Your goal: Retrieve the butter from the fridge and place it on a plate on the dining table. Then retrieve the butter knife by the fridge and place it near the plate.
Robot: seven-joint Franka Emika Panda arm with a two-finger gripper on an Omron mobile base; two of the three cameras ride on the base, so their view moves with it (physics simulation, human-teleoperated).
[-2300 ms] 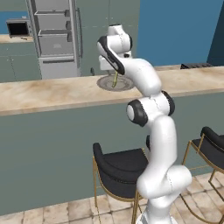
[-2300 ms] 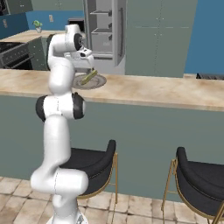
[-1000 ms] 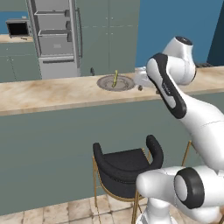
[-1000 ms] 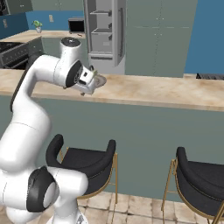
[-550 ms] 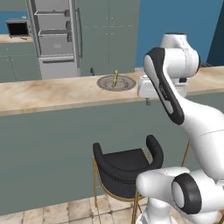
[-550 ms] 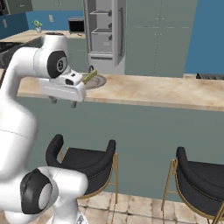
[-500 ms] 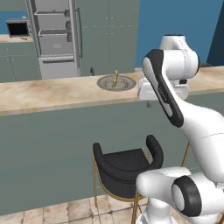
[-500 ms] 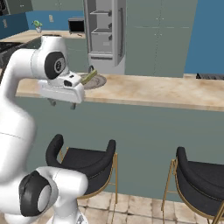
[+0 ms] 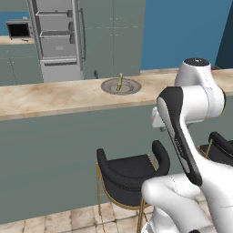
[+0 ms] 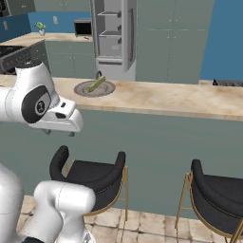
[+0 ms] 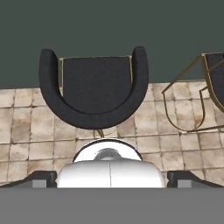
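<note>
butter: 1, on plate | stools: 2 | end effector: fully spread, empty

Two black stools with gold legs stand on a tan tiled floor. A dark-windowed toaster oven sits on the far counter's right end.

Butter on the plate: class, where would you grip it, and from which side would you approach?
Grip the butter on its raised upper half, coming down from above and pinching across its thin sides. It stands tilted, with its lower end resting in the plate, so a low or sideways approach would likely meet the rim first.
</note>
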